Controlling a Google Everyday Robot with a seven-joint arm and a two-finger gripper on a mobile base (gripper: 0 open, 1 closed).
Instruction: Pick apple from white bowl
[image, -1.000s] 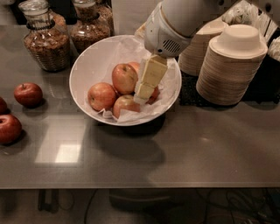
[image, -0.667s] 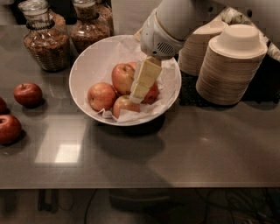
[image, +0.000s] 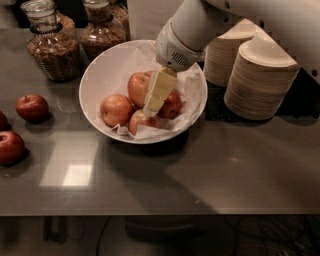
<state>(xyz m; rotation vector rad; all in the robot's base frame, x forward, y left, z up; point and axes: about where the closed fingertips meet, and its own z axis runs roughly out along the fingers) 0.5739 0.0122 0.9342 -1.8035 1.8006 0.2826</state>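
Observation:
The white bowl (image: 100, 80) stands at the middle back of the grey table, lined with crinkled white paper (image: 191, 87). Several red-yellow apples lie in it: one at the left (image: 115, 110), one at the back (image: 138, 86), one at the front (image: 140, 121) and one at the right (image: 174, 105). My gripper (image: 151, 110) reaches down from the white arm (image: 192, 27) into the bowl. Its pale yellow tip sits among the apples, just above the front one and between the back and right ones. It partly hides the right apple.
Two glass jars (image: 50, 47) (image: 102, 30) of brown food stand behind the bowl at the left. Two stacks of beige disposable bowls (image: 260, 82) (image: 223, 57) stand at the right. Loose red apples (image: 31, 107) (image: 10, 146) lie on the table at the left.
My gripper has shifted a little to the left inside the bowl, toward the middle of the apples. The apples and the bowl have not moved.

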